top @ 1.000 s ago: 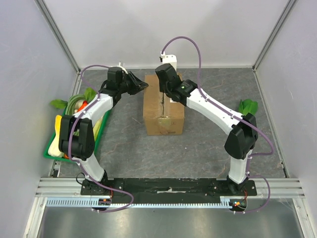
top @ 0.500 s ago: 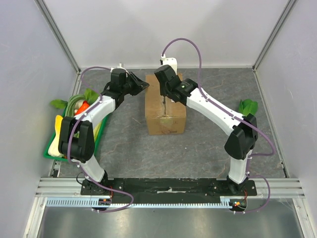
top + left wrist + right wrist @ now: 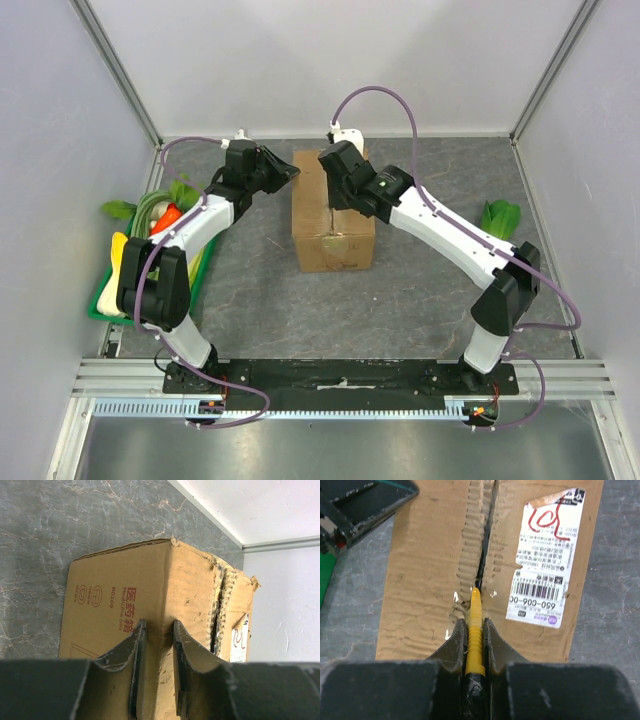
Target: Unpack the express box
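The express box (image 3: 333, 228) sits mid-table toward the far wall, flaps down, and there's the right gripper (image 3: 474, 624) clamped on a yellow tool (image 3: 476, 601), tip in the top seam (image 3: 484, 555) beside the white label (image 3: 545, 580), while the left gripper (image 3: 159, 627), fingers narrowly parted, noses against the box's upper left edge, the green tray (image 3: 103, 305) well off left.

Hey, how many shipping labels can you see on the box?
1: a white label on top of the box, beside the seam where the cutter tip sits. Hidden sides could carry more.
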Robot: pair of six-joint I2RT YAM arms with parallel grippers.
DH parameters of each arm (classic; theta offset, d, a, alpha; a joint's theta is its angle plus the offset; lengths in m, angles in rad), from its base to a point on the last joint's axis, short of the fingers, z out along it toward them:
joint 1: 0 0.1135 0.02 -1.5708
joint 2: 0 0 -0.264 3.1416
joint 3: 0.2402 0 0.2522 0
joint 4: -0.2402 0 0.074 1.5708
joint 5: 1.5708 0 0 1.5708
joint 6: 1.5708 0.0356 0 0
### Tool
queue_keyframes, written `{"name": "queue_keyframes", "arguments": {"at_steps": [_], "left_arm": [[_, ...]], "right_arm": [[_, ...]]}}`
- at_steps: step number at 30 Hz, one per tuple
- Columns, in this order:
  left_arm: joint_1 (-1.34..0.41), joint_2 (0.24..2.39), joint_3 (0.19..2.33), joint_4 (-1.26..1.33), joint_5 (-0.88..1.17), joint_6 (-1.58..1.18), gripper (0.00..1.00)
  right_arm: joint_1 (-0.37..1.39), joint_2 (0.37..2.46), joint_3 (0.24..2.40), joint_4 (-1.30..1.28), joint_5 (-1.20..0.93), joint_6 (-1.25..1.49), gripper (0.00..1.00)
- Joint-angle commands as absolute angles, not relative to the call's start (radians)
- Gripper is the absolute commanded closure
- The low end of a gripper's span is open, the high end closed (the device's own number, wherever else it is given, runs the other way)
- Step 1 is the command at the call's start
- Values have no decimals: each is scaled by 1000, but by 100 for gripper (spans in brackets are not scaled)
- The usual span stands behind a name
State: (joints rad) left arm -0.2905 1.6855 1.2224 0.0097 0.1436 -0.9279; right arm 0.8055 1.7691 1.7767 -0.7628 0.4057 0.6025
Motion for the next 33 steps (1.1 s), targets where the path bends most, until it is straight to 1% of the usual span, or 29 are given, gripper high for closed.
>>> {"name": "queue_keyframes", "arguments": {"at_steps": [1,7,12,19,29,33], "left_arm": [[-290,1695,1200,-67,26,-962,83],[-302,1692,1197,-67,3,-968,83],[-313,1671,1181,-51,-47,-974,83],[-321,1674,1180,-44,-52,-977,83],[-331,1672,1169,-31,-60,-986,83],[-333,1672,1167,-32,-63,-986,83]], "right_arm": [[818,1680,1752,-842,336,634,100],[818,1615,1701,-887,262,632,100],[819,1540,1640,-856,230,632,100],[821,1531,1589,-842,187,635,100],[819,1505,1499,-730,92,672,100],[821,1459,1467,-654,6,631,100]]}}
